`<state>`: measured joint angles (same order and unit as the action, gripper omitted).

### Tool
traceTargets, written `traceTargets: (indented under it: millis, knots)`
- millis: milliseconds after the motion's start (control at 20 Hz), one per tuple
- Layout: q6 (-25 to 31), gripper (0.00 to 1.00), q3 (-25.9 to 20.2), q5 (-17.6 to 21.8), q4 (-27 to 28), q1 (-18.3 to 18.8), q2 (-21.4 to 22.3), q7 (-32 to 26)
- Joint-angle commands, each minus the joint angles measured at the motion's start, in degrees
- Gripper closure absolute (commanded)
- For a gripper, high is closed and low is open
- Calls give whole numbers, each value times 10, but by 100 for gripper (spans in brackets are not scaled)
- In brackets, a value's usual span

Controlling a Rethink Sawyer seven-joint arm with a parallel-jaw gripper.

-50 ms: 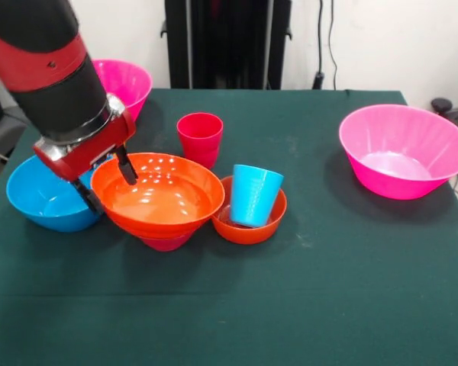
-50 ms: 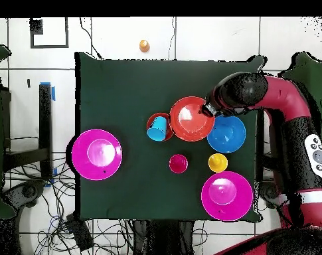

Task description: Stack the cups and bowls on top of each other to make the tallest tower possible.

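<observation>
My gripper (image 1: 107,183) straddles the left rim of the wide orange bowl (image 1: 164,198), one finger (image 1: 126,168) inside and the other outside, standing apart and open. That bowl rests on a small crimson bowl (image 1: 166,242). Right of it, a blue cup (image 1: 253,194) leans inside the small orange bowl (image 1: 248,227). A red cup (image 1: 200,137) stands behind. The blue bowl (image 1: 46,202) lies just left of my gripper. Pink bowls sit at the back left (image 1: 130,80) and at the right (image 1: 404,152). From overhead, my gripper (image 2: 208,109) meets the orange bowl (image 2: 190,119), and a yellow cup (image 2: 218,162) shows.
An orange cup (image 2: 144,45) lies off the table on the floor. The green table (image 1: 290,305) ends close behind the pink bowls. My arm (image 1: 53,69) hangs over the table's left side above the blue bowl.
</observation>
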<state>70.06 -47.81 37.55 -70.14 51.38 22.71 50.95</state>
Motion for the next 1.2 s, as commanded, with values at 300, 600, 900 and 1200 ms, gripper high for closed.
traceTargets:
  millis: [300, 600, 900, 1200]
  knots:
    - [-3, 0, 115, -52, -112, -125, 195, 306]
    - [1, 0, 155, -72, -156, -164, 231, 369]
    - [-136, 0, 175, -160, -321, -184, 350, 518]
    - [-232, 0, 223, -172, -394, -221, 379, 609]
